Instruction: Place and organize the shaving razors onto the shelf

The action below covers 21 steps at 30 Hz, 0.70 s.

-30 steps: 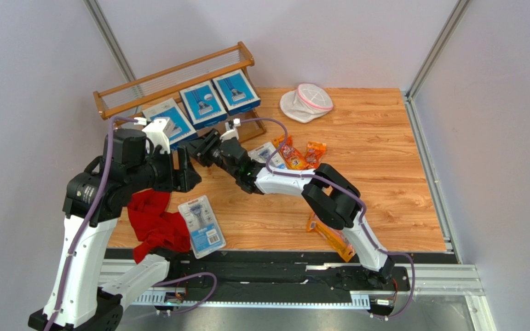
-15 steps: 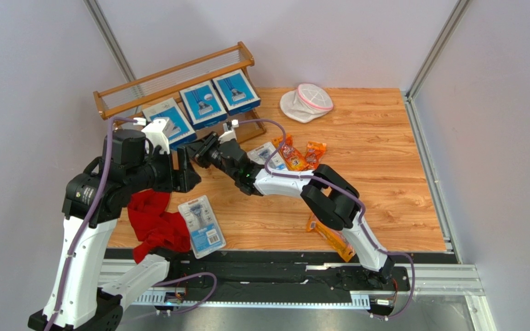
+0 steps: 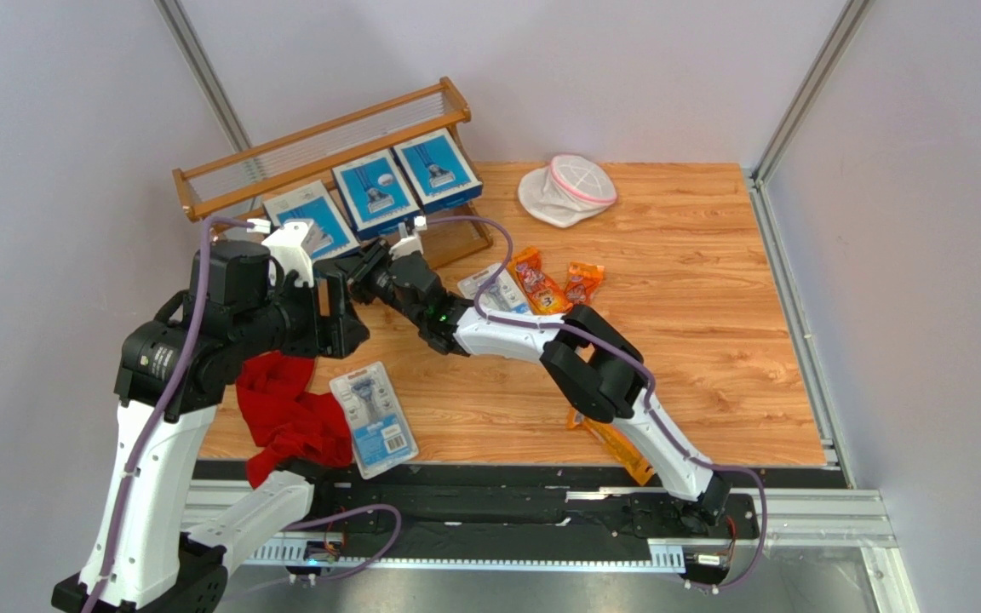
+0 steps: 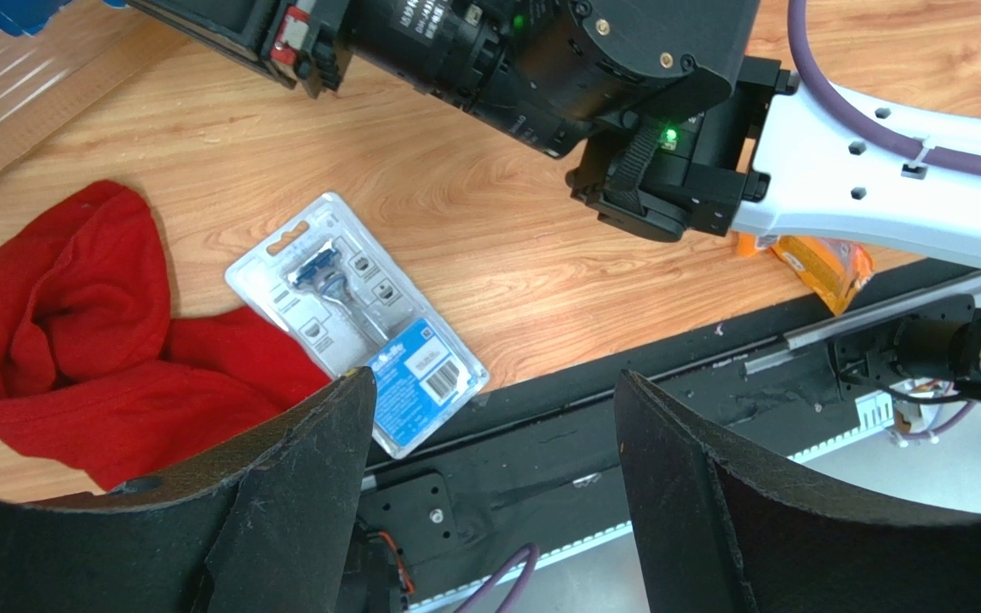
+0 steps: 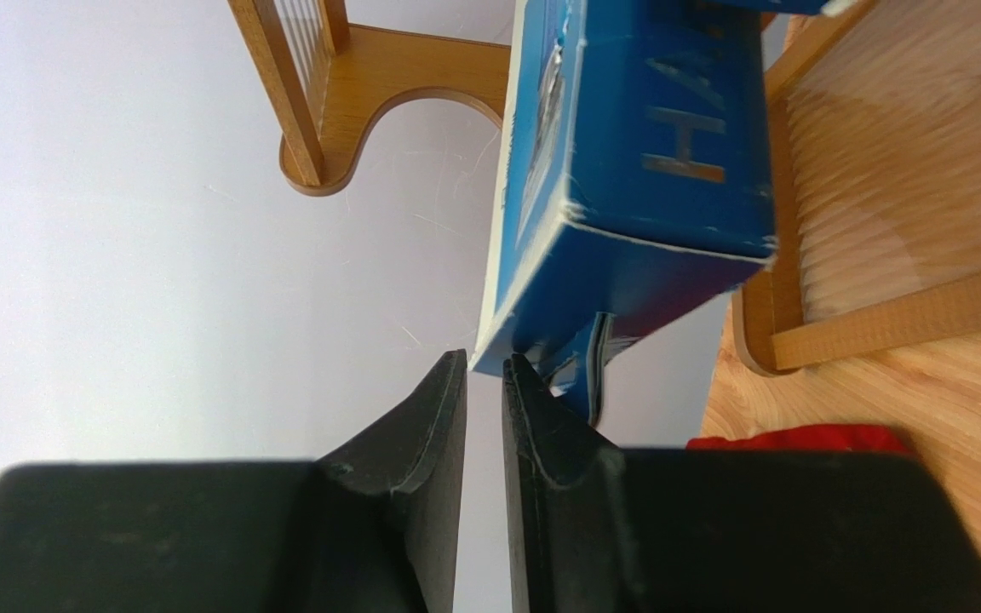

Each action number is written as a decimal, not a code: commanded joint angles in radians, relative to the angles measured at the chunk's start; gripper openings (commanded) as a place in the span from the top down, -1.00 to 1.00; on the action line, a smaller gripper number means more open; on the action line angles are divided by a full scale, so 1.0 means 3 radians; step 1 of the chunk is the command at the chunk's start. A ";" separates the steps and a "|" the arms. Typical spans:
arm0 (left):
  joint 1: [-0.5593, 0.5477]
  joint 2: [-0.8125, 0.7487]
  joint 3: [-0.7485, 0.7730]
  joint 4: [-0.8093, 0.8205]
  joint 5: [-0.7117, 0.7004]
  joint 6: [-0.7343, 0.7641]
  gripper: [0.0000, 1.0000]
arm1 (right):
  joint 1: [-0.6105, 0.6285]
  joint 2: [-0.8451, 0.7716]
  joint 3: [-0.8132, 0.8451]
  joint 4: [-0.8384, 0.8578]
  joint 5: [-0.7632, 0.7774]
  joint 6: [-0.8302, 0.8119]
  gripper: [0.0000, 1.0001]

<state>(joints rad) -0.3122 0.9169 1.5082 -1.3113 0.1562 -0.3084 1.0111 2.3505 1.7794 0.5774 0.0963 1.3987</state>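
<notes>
The wooden shelf (image 3: 319, 138) stands at the back left with three blue razor boxes (image 3: 377, 192) leaning on its lower tier. My right gripper (image 3: 347, 263) reaches to the leftmost box (image 3: 310, 217). In the right wrist view its jaws (image 5: 483, 362) are shut to a thin slit, with the tips at the lower corner of that blue box (image 5: 636, 153) and nothing seen in the slit. My left gripper (image 4: 493, 383) hangs open and empty above the table's front edge. A clear blister pack (image 4: 358, 319) lies below it. Another pack (image 3: 496, 289) and orange bags (image 3: 542, 281) lie mid-table.
A red cloth (image 3: 285, 409) lies beside the near blister pack (image 3: 374, 418). A white pouch with pink trim (image 3: 569, 188) sits at the back. One more orange bag (image 3: 613, 443) lies near the front edge under the right arm. Grey walls close in on the left and back.
My right gripper has closed its jaws and moved left, up to the leftmost box on the shelf. The left arm has not moved.
</notes>
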 commanded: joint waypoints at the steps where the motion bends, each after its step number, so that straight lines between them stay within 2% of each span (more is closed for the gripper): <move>1: 0.0018 -0.0024 0.0117 -0.0016 -0.0035 0.0087 -0.54 | -0.0011 0.0121 0.0368 -0.0053 0.0057 -0.0014 0.61; 15: 0.0018 -0.0019 0.0152 -0.0042 -0.0071 0.0113 -0.54 | -0.0123 0.0351 0.0741 -0.0370 0.0093 -0.0065 0.60; 21: 0.0018 -0.0014 0.0086 -0.0011 -0.0061 0.0108 -0.54 | -0.0139 0.0260 0.0690 -0.0232 0.0001 -0.0198 0.59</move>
<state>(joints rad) -0.3122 0.9169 1.5196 -1.3201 0.1452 -0.2966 0.9726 2.4371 1.9572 0.4900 0.0956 1.3884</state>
